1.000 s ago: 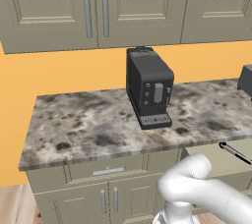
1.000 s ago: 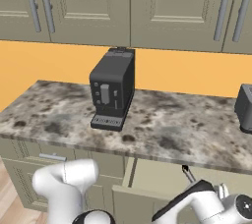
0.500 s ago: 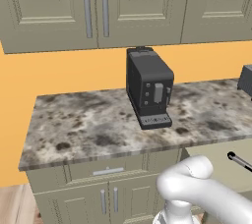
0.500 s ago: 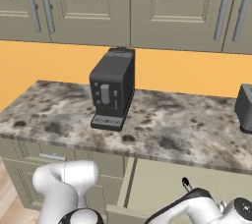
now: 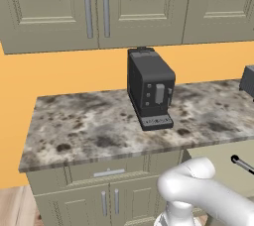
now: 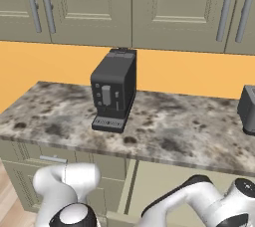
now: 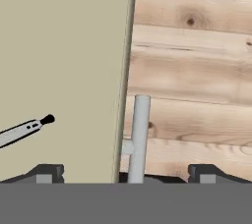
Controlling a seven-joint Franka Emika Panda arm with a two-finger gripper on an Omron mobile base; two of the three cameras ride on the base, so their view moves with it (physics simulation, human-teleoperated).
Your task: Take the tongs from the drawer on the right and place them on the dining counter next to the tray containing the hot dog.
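While the hand camera looked down into the open drawer, the tongs were cut off at the left edge, so just one silver end with a black tip showed. That end lay flat on the pale drawer floor, near the drawer's front wall. In the left base view the tongs showed again as a thin silver stick with a dark knob, cut off at the right edge inside the drawer. The rest of the drawer was hidden behind the arm there.

The arm bent low in front of the cabinets. Its white elbow sat just under the counter edge, and the hand reached down past the bottom of both base views. The hand pointed straight down over the drawer front.

The gripper was spread as wide as it goes, with one dark fingertip over the drawer floor and the other over the wood floor. The drawer handle, a grey bar, stood between the two tips. The gripper held nothing. I could not tell if it touched the handle. The tongs lay off to one side of it, apart from the nearer tip.

A black coffee machine stood on the counter under the wall cabinets.
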